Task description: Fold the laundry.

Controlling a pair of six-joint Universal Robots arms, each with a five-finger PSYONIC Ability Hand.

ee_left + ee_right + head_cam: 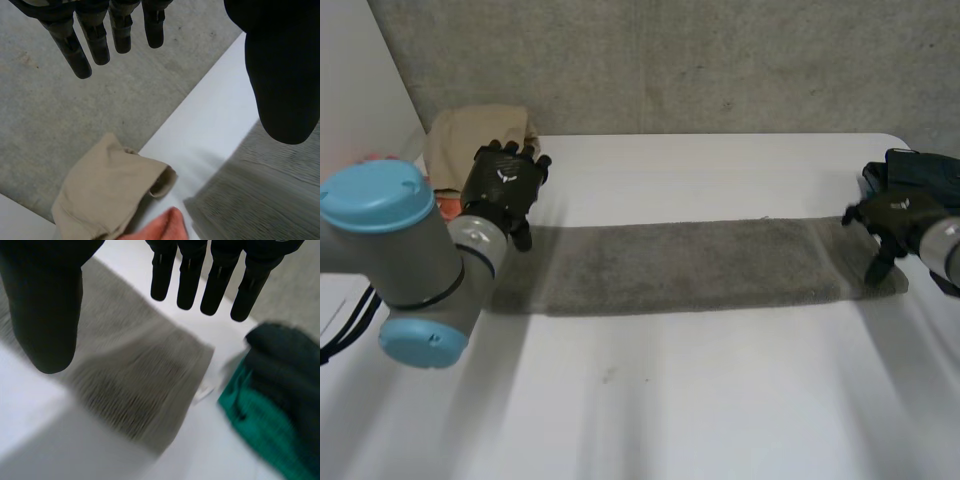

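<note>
Head view, item one: what is it, and where?

— Long grey terry towel point(680, 265), a flat strip lying crosswise on the white table point(720, 400), one short end toward each arm.

Hands?

— Left hand point(505, 185): above the towel's left end, fingers straight, thumb apart, holding nothing. Right hand point(890, 225): at the right end, fingers straight and pointing more sideways than down, thumb spread, nothing grasped. Whether its tips touch the pile, I cannot tell.

Surroundings?

— Crumpled beige cloth point(480, 140) and coral-orange cloth point(448, 205) at the table's far left corner, behind the left hand. Dark green cloth heap point(920, 175) just beyond the right hand, near the towel but apart from it.

Step, as you judge it?

— Probably taking hold of the ends for the next fold. Recommended: pinch each short end near a corner and take in the full thickness. Lift both evenly so the strip stays taut. Carry one end over to meet the other, edge on edge. Keep the fingers clear of the green heap and the beige cloth.
</note>
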